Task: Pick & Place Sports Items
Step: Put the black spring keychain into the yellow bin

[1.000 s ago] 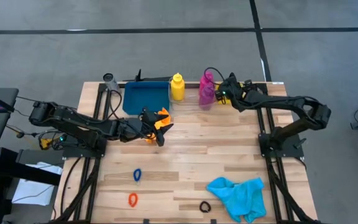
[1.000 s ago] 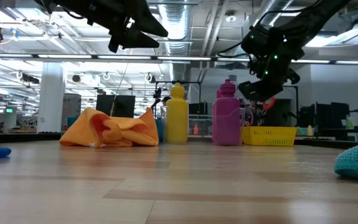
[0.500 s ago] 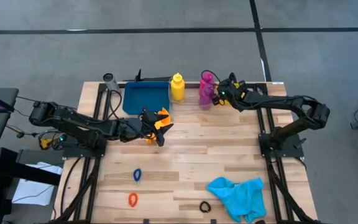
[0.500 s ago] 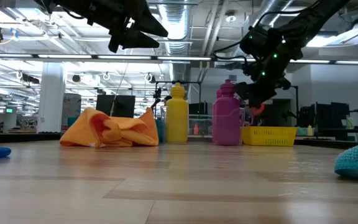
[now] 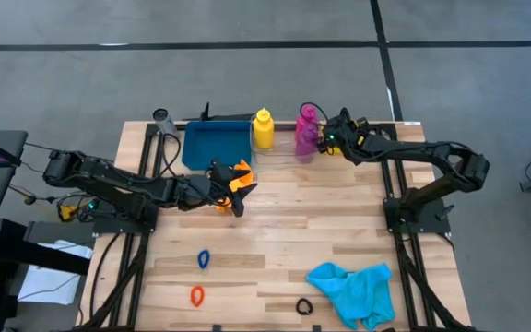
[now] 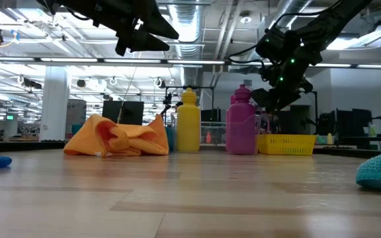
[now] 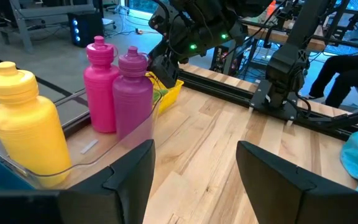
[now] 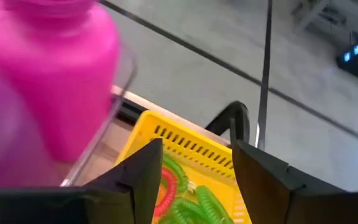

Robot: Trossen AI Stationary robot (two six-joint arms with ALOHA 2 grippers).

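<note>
Since a second ago the right gripper (image 8: 191,180) has spread and dropped its red ring (image 8: 165,186) into the yellow bin (image 8: 185,146); left gripper (image 7: 194,168) hangs open over the orange cloth (image 5: 238,174), soft and light: pinch a raised fold

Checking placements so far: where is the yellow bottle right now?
In the high view the yellow bottle stands at the table's far edge, between the blue tray and the magenta bottle.

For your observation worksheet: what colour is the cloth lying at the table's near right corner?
Cyan cloth; clearest in the high view.
</note>
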